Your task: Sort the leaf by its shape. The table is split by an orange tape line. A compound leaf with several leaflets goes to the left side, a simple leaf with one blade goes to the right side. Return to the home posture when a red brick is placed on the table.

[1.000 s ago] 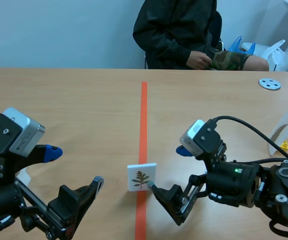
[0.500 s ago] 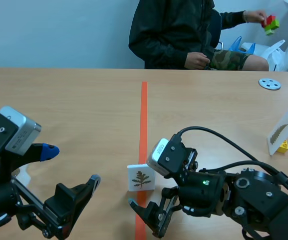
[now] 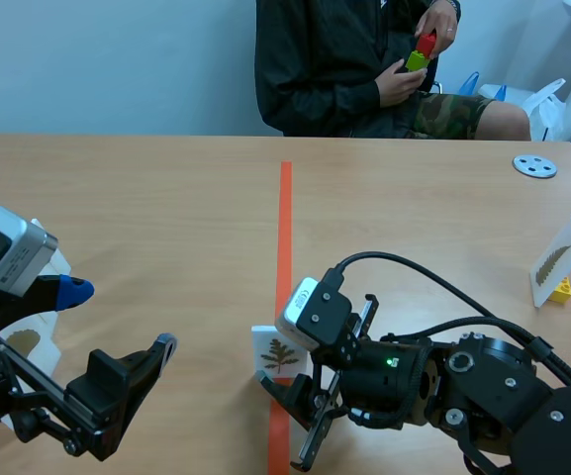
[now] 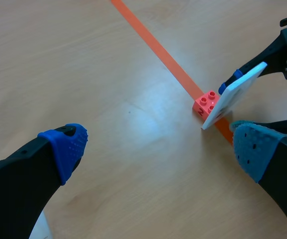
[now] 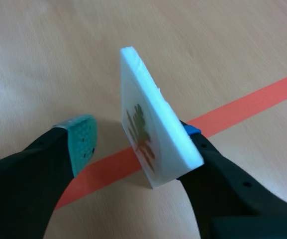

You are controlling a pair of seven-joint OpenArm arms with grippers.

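**With the card standing between its fingers, the right arm has the grasp**

The leaf card (image 5: 153,134) stands upright on its lower edge inside the right end effector (image 5: 137,137), whose fingers are apart. The blue-tipped finger touches the card's blank back. The green pad (image 5: 81,142) faces the printed side across a clear gap. The card's thin edge points ahead along the fingers, so its broad faces meet the pads squarely.

The card sits on the orange tape line (image 5: 242,102), propped by a small red-orange block (image 4: 206,103). The left end effector (image 4: 160,148) is spread wide and holds nothing. From it the card lies ahead, just past its right-hand finger. Closing on the card looks like the right arm's next need.
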